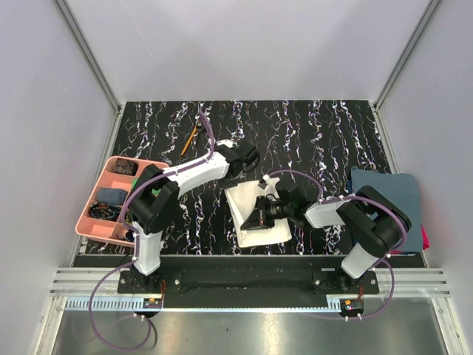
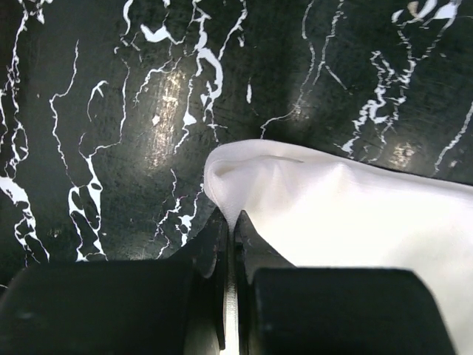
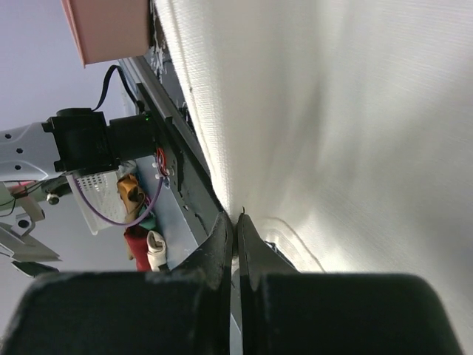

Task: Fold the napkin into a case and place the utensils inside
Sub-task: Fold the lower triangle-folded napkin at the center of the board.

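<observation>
The cream napkin (image 1: 260, 235) lies at the table's near centre, partly lifted. My left gripper (image 1: 256, 172) is shut on its far corner; the left wrist view shows the jaws (image 2: 230, 222) pinching the bunched cloth (image 2: 355, 214). My right gripper (image 1: 250, 220) is shut on the napkin's left edge, and its wrist view shows the jaws (image 3: 236, 222) closed on the raised cloth (image 3: 332, 111). The orange-handled stick (image 1: 190, 138) lies on the far left of the table. The black spoon does not show clearly against the dark top.
A pink compartment tray (image 1: 87, 216) with small items stands at the left edge, also in the right wrist view (image 3: 107, 29). A dark blue-grey towel (image 1: 388, 194) lies at the right. The black marbled tabletop (image 1: 310, 133) extends behind.
</observation>
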Motion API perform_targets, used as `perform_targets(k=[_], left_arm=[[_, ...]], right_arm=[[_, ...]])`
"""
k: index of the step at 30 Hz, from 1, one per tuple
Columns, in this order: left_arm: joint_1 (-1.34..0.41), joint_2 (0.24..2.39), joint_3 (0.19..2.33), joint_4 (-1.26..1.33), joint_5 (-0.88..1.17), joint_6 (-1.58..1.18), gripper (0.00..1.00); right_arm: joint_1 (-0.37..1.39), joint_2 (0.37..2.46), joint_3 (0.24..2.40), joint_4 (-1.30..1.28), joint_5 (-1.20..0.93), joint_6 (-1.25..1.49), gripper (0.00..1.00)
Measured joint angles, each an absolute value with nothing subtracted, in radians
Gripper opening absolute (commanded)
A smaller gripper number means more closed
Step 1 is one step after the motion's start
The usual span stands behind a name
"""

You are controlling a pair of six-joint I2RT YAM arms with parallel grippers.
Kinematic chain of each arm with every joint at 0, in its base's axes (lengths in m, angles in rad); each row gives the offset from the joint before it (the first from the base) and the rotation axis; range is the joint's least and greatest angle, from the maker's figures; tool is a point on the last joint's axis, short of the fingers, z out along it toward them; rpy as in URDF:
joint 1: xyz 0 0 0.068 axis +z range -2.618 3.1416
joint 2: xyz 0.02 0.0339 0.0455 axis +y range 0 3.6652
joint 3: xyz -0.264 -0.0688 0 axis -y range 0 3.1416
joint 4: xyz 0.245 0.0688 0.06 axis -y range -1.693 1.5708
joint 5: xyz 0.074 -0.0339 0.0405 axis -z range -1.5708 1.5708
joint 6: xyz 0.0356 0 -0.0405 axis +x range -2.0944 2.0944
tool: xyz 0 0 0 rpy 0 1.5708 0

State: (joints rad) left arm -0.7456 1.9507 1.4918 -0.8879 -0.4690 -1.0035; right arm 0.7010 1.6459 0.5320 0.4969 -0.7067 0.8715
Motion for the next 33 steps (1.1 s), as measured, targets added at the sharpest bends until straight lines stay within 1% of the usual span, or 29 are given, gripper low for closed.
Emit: perform_targets(k=[13, 19, 31, 33], left_arm=[[-0.833, 1.972, 1.548, -0.946, -0.593, -1.070, 0.00], [-0.876, 2.038, 1.637, -0.957, -0.629, -1.035, 0.00], [-0.917, 2.091, 1.676, -0.957, -0.661, -0.995, 0.00], [-0.924, 2.110, 1.692, -0.956, -0.660, -0.992, 0.00]], right_arm=[[0.632, 1.641, 0.439, 0.556, -0.729, 0.865, 0.00], [0.609, 1.605, 0.392, 0.575, -0.724, 0.869, 0.00], [0.601, 1.512, 0.369, 0.439, -0.653, 0.825, 0.01], [0.601, 1.502, 0.365, 0.414, -0.635, 0.823, 0.02]])
